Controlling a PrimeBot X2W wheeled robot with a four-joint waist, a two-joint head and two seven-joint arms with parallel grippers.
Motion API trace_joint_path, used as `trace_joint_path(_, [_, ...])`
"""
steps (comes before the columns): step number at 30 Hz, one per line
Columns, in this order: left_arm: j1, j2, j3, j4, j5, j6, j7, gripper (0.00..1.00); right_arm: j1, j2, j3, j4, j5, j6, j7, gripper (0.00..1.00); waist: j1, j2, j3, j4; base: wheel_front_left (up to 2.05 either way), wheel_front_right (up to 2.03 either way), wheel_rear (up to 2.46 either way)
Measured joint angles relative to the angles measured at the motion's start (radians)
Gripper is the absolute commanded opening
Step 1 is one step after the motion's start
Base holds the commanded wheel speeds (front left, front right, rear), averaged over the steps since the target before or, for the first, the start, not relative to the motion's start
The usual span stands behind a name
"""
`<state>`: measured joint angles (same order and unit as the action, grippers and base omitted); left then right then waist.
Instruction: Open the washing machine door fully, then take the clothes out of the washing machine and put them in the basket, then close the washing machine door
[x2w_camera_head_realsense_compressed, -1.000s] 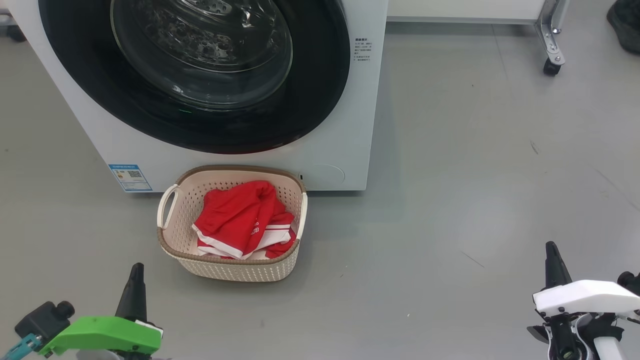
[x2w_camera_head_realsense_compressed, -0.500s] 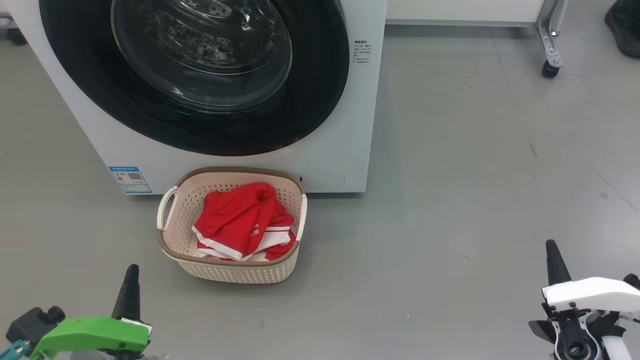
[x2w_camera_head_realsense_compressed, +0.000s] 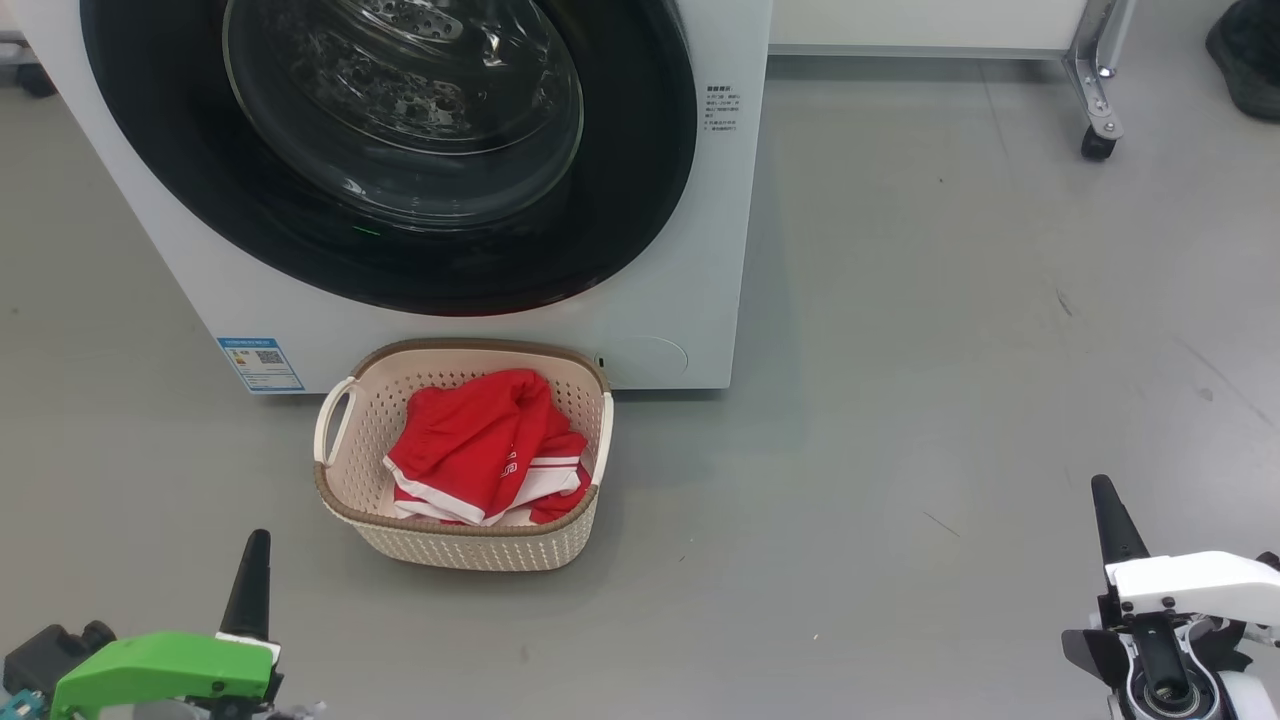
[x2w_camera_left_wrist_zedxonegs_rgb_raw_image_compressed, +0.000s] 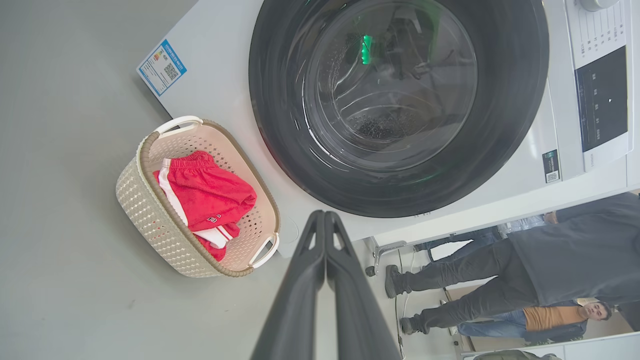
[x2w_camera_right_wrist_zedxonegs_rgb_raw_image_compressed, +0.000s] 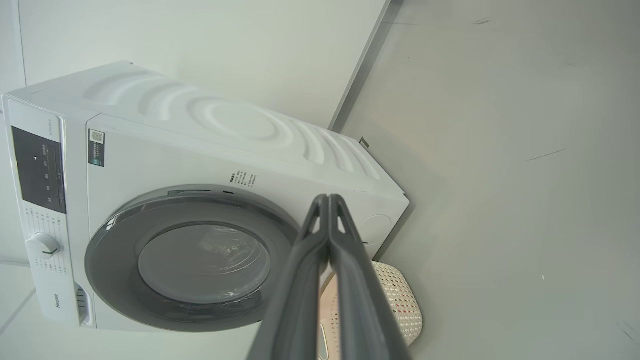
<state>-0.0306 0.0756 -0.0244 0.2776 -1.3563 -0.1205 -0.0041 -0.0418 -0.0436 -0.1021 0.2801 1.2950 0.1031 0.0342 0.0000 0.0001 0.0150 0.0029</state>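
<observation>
Cream perforated plastic basket: it is set on the smooth grey floor, just in front of the lower edge of the big white front-loading washing machine. Its brown woven-look rim and two loop handles are seen from above.
Red soft clothes with white stripes: they are heaped inside the basket, spread over its middle and right side, and part of the pale bottom is left bare on the left.
Round glossy black-rimmed door with bulging clear glass: it is shut flat against the machine's front, and the steel drum is seen through the glass.
Blue sticker: it is stuck low on the machine's front, left of the basket.
Left gripper: its two long dark fingers are pressed together with nothing between them. It is held low at the lower left of the head view, well apart from the basket.
Right gripper: its fingers are likewise closed on nothing. It is held at the lower right of the head view, far from the machine and the basket.
Person: someone in dark trousers is seen standing beyond the machine in the left wrist view.
</observation>
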Motion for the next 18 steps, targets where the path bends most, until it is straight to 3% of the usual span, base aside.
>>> trace_joint_path(18, [-0.012,-0.004,0.034,0.0,-0.179,0.0,0.047,0.0,-0.013,0.003,-0.025,0.0,0.188,0.009,0.053,0.0,0.0,0.0,-0.008,-0.002,0.0,0.0,0.0])
